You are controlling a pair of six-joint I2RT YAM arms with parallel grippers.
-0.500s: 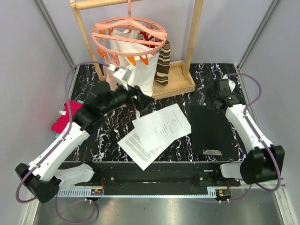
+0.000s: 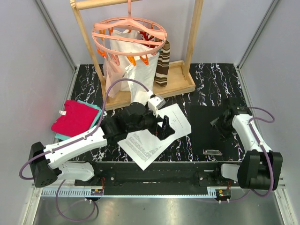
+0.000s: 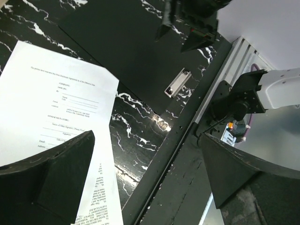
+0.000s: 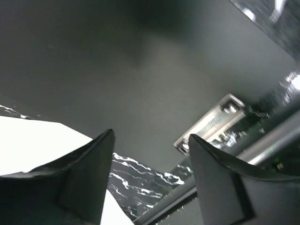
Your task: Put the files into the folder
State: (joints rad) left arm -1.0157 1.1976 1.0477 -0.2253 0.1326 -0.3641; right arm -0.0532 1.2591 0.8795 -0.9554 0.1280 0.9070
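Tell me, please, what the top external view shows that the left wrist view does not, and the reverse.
Only the top view shows the wooden rack, the pink hanger ring, the white bag and the red cloth. Only the left wrist view shows the headings and form lines printed on the files. Both show the files, the black folder, its metal clip and the right gripper over the folder.

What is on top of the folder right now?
Only a metal clip at its near edge shows on the folder. The files lie beside it, on the table. The patch beneath the right arm is covered.
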